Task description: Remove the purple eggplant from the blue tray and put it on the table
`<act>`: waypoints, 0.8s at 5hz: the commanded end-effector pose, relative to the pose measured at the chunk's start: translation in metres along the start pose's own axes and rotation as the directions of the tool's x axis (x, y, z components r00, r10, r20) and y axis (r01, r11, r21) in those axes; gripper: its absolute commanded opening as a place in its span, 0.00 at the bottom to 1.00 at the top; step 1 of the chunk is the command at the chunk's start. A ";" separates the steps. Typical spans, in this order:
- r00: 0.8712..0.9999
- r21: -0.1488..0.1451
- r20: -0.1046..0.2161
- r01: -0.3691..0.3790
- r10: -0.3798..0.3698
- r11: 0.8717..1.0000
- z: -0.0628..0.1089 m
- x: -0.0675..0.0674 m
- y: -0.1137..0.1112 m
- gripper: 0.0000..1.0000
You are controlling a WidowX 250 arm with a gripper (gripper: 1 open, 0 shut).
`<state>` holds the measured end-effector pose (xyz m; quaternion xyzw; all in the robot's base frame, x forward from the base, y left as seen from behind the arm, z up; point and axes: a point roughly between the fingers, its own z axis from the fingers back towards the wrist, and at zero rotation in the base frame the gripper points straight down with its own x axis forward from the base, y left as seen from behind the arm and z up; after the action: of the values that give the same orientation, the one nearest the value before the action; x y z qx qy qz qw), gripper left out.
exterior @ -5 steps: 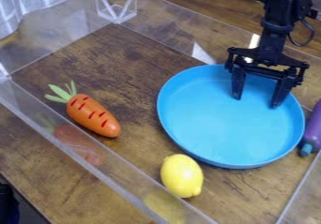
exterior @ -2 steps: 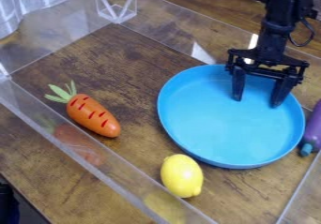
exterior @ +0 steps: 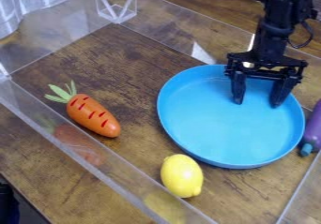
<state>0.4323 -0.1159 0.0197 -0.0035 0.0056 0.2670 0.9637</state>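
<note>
The blue tray (exterior: 213,125) is a large round plate on the dark wood table (exterior: 138,68), and nothing lies in it. The purple eggplant (exterior: 313,126) lies on the table just past the tray's right rim, partly cut off by the frame edge, its blue-green stem toward the front. My black gripper (exterior: 260,98) points straight down over the tray's far right part, open, with nothing between its fingers. It stands left of the eggplant and apart from it.
An orange carrot (exterior: 93,115) with green leaves lies at the left. A yellow lemon (exterior: 182,175) sits in front of the tray. Low clear acrylic walls (exterior: 75,36) border the table on all sides.
The gripper has rolled slightly about its vertical axis while staying in the same spot over the tray. Nothing else has moved.
</note>
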 end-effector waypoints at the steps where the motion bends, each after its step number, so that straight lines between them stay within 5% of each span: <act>1: 0.999 -0.007 0.018 -0.038 0.038 0.999 -0.006 -0.012 -0.006 1.00; 2: 0.998 -0.004 0.020 -0.059 0.059 0.998 -0.008 -0.022 -0.007 0.00; 3: 0.999 0.004 0.019 -0.050 0.050 0.999 -0.009 -0.018 -0.014 1.00; 4: 0.999 0.012 0.023 -0.037 0.037 0.999 -0.007 -0.014 -0.019 0.00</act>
<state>0.4344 -0.1306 0.0204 0.0001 -0.0103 0.2951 0.9554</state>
